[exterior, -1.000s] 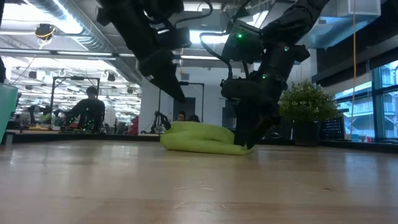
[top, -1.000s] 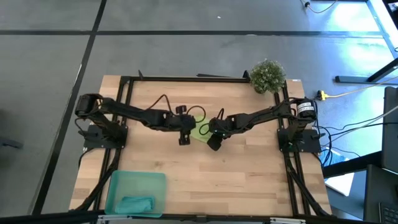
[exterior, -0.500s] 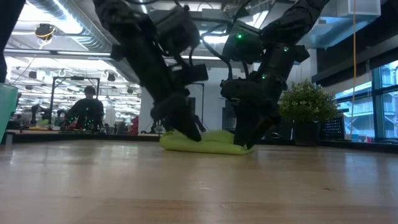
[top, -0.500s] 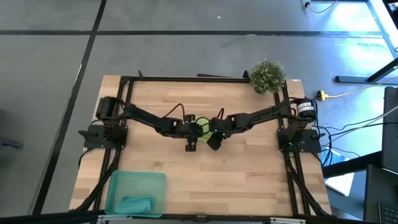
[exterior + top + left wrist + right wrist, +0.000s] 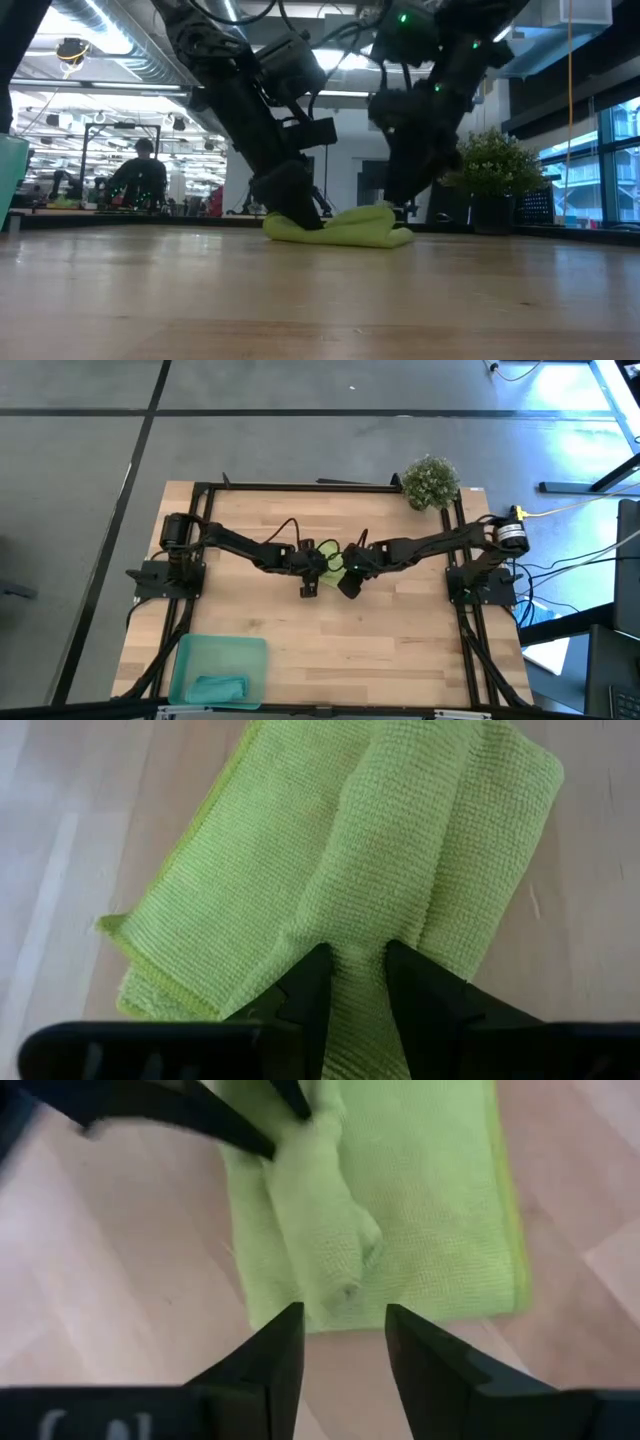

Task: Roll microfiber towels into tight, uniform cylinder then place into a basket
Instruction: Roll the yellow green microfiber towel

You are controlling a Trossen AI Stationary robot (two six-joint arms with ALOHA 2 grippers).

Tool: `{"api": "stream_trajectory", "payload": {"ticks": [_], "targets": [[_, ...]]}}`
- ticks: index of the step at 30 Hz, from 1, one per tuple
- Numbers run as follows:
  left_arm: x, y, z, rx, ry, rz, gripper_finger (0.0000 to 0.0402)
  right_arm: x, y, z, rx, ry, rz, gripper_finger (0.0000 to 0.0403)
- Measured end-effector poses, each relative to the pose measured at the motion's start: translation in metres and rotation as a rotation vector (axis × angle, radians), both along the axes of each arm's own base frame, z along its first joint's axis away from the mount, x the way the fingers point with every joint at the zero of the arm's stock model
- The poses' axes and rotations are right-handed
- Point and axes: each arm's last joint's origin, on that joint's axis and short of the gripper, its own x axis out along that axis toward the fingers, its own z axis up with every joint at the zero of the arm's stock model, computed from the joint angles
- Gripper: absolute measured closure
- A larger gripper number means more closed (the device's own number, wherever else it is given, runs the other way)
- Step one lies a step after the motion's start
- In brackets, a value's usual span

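Note:
The lime towel [image 5: 332, 551] lies partly rolled at the table's middle, with a raised ridge along it [image 5: 400, 830]. My left gripper [image 5: 321, 564] is down on its left end, part open around the ridge [image 5: 358, 955]. My right gripper [image 5: 346, 567] hovers open just above the towel's right end [image 5: 345, 1315]; in the low view it stands a little above the cloth [image 5: 404, 207]. The teal towel [image 5: 218, 687] lies in the teal basket [image 5: 190, 655] at the near left. My left gripper has the lime towel's raised ridge [image 5: 356, 925] between its two part-open fingers, at the ridge's end nearest the arm. The fingers come slanting down from the table's left and lie along the ridge. The towel lies on the table.
A bushy potted plant [image 5: 430, 481] stands at the far right corner. The basket sits by the near left edge. Bare wood lies between the towel and the near edge. People sit in the room beyond the table [image 5: 140, 175].
My left gripper has swung from up left of the towel toward the right and down onto its left end, and has set its part-open fingers either side of the ridge. My right gripper has risen off the towel's right end. The towel now lies partly rolled, with a raised ridge.

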Motion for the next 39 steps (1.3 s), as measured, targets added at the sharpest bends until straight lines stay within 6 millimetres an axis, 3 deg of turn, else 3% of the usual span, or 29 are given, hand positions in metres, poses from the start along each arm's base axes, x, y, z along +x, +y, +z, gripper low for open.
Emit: {"api": "stream_trajectory", "payload": {"ticks": [6,15,19,23,29,33,39], "targets": [[-0.001,-0.009,-0.002,-0.049,0.014,-0.008,0.0305,-0.001,0.026,0.017,-0.052,-0.081,0.104,0.026],[-0.005,-0.039,-0.003,-0.107,0.038,-0.01,0.0305,-0.009,0.086,0.019,-0.247,-0.115,0.409,0.026],[-0.005,-0.051,-0.004,-0.134,0.034,-0.02,0.0305,-0.01,0.106,0.007,-0.32,-0.083,0.543,0.026],[-0.006,-0.055,-0.004,-0.135,0.035,-0.027,0.0305,-0.002,0.123,-0.021,-0.395,-0.061,0.664,0.026],[-0.006,-0.055,-0.004,-0.138,0.034,-0.024,0.0305,0.008,0.125,-0.051,-0.574,-0.018,0.679,0.026],[-0.006,-0.055,-0.004,-0.139,0.034,-0.024,0.0305,0.008,0.122,-0.055,-0.66,0.019,0.658,0.026],[-0.006,-0.053,-0.004,-0.144,0.035,-0.023,0.0305,0.009,0.109,-0.058,-0.658,0.052,0.626,0.026]]}}
